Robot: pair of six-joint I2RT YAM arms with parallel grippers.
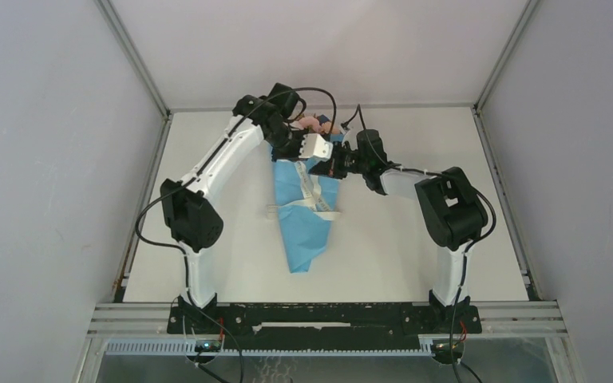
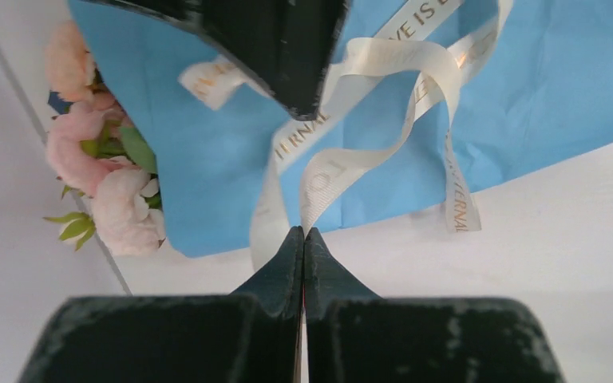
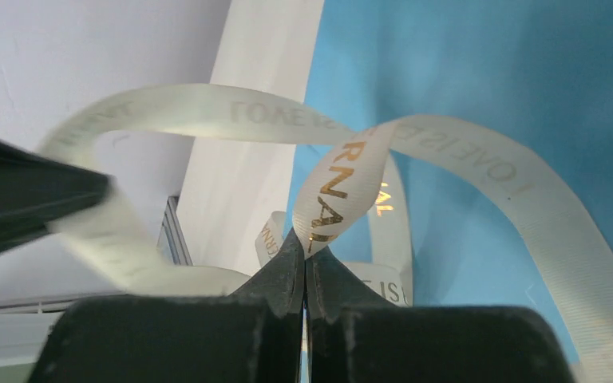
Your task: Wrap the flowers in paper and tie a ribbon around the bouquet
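A tapering cone of light-blue paper with pink blooms at its wide end, the bouquet (image 1: pixel 307 239), lies flat on the white table (image 1: pixel 431 239). It sits about midway between the left and right edges, wide end toward the far edge and tip toward the near edge. The thin, creased blue paper (image 2: pixel 207 159) wraps the flowers (image 2: pixel 88 167), pink and peach rose-like blooms with green leaves that stick out of the open end. A narrow cream fabric ribbon (image 2: pixel 383 60) (printed with gold lettering) loops loosely over the paper near the wide end, and a band of it crosses the cone lower down. The 2 arms meet over that wide end. The left pincer (image 2: pixel 303 238) is closed, its tips pinching the ribbon where 2 strands run down to them. The right pincer (image 3: pixel 307 247) is closed on a twisted stretch of the ribbon, which arches away to either side.
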